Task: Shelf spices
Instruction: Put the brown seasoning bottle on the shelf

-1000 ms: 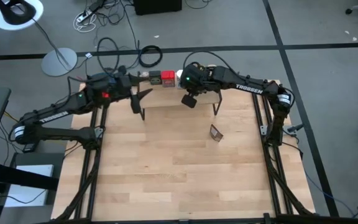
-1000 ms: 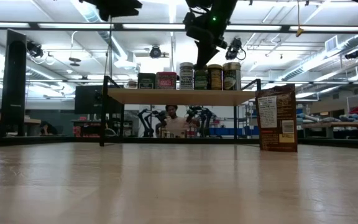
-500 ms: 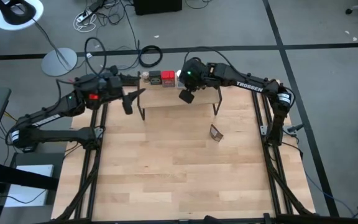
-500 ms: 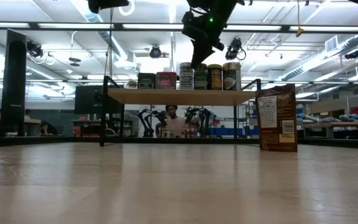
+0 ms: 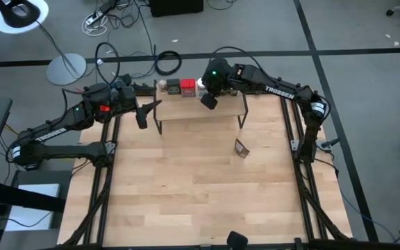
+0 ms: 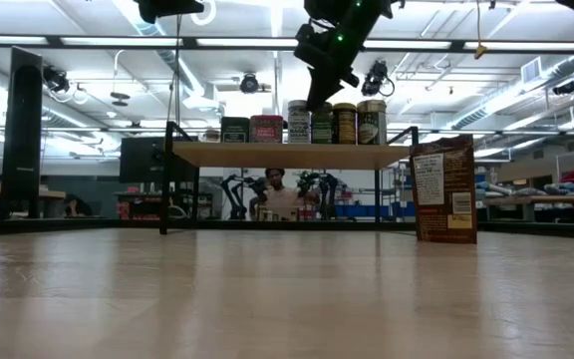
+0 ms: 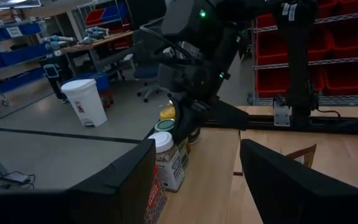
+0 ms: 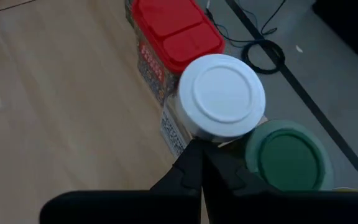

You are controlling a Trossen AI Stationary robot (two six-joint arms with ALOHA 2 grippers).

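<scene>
Right gripper (image 8: 201, 167) pinched closed, empty, hovering over white-lidded jar (image 8: 221, 94) on shelf (image 5: 200, 110). Left gripper (image 7: 194, 174) fingers spread apart, empty, off shelf's left end. 7 spices lined along shelf; brown pouch (image 6: 443, 189) on table (image 5: 200, 187).

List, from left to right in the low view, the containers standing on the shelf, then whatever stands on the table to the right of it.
Small jar → dark tin → red tin → white-lidded jar → green jar → yellow-lidded jar → brown canister, all on the shelf → brown pouch on the table.
</scene>
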